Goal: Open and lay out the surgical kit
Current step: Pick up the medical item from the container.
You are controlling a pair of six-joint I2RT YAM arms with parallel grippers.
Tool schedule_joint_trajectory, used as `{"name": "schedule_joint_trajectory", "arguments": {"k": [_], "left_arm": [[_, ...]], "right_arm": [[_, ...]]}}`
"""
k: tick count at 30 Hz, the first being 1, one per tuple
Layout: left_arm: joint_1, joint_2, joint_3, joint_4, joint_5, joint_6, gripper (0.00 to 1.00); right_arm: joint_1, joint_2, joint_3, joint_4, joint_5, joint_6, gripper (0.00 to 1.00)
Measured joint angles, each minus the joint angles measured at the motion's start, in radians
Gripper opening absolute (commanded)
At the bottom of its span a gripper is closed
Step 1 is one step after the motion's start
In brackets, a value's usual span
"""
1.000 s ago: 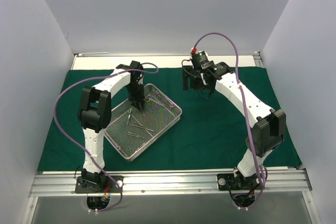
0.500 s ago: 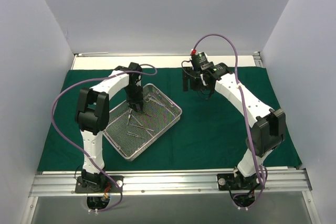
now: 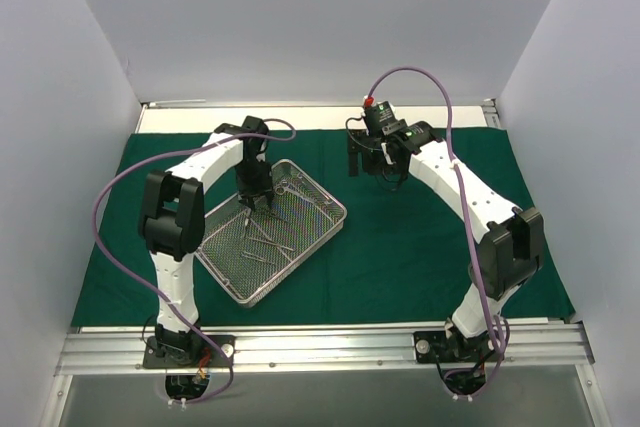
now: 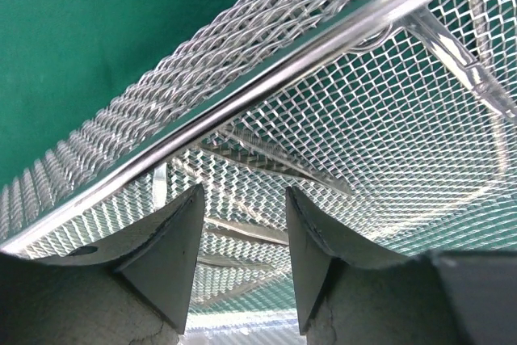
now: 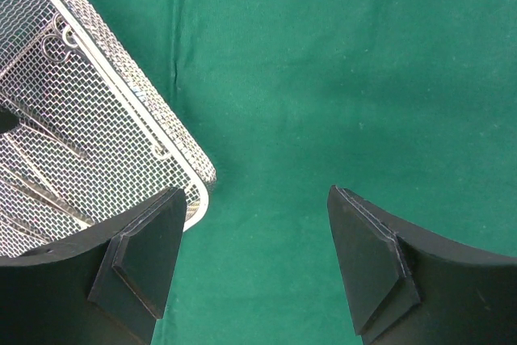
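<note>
Green drape point(image 3: 420, 247) lies spread flat. Mesh tray point(image 3: 297, 260) sits on it, left of ctr, turned diagonal, thin instruments point(image 3: 262, 237) inside. L gripper point(image 3: 256, 205) is down in tray, jaws partly apart, nothing btwn. Farther back, R gripper point(image 3: 370, 169) hangs over bare drape, jaws wide, empty

Plain white panel walls point(image 3: 300, 17) at 9, 12 and 3 o'clock. Silver aluminium extrusion rail point(image 3: 330, 345) across 6 o'clock. Bare white tabletop strip point(image 3: 320, 117) at 12 o'clock.
</note>
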Motion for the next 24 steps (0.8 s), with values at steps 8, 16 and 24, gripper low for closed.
{"name": "schedule_joint_trajectory", "arguments": {"k": [8, 16, 24], "left_arm": [[0.038, 0.044, 0.140, -0.105, 0.031, -0.135, 0.55], [0.032, 0.070, 0.079, -0.092, 0.053, -0.282, 0.48], [0.005, 0.067, 0.004, -0.074, 0.025, -0.389, 0.56]], "right_arm": [[0.000, -0.008, -0.014, 0.002, -0.005, 0.000, 0.72], [0.000, -0.027, -0.032, 0.006, -0.017, 0.000, 0.72], [0.000, -0.100, -0.127, 0.029, -0.045, 0.003, 0.72]]}}
